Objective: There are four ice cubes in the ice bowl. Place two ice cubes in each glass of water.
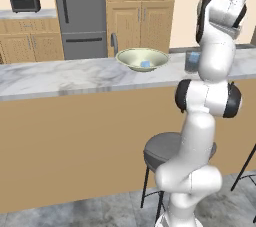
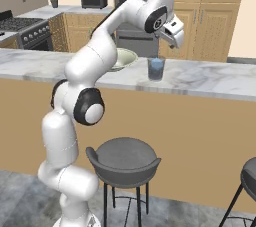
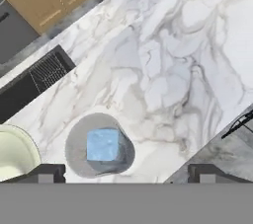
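We had the jaws (image 3: pixel 123 172) spread wide and holding nothing, poised above the glass of water (image 3: pixel 100 145) on the marble worktop (image 3: pixel 168 70). Just beyond sat the ice bowl (image 1: pixel 142 59), one ice cube (image 1: pixel 145 64) plainly showing; the others we could not make out. Those cubes looked small, light and slick, so we judged a square pinch across flat sides safest.
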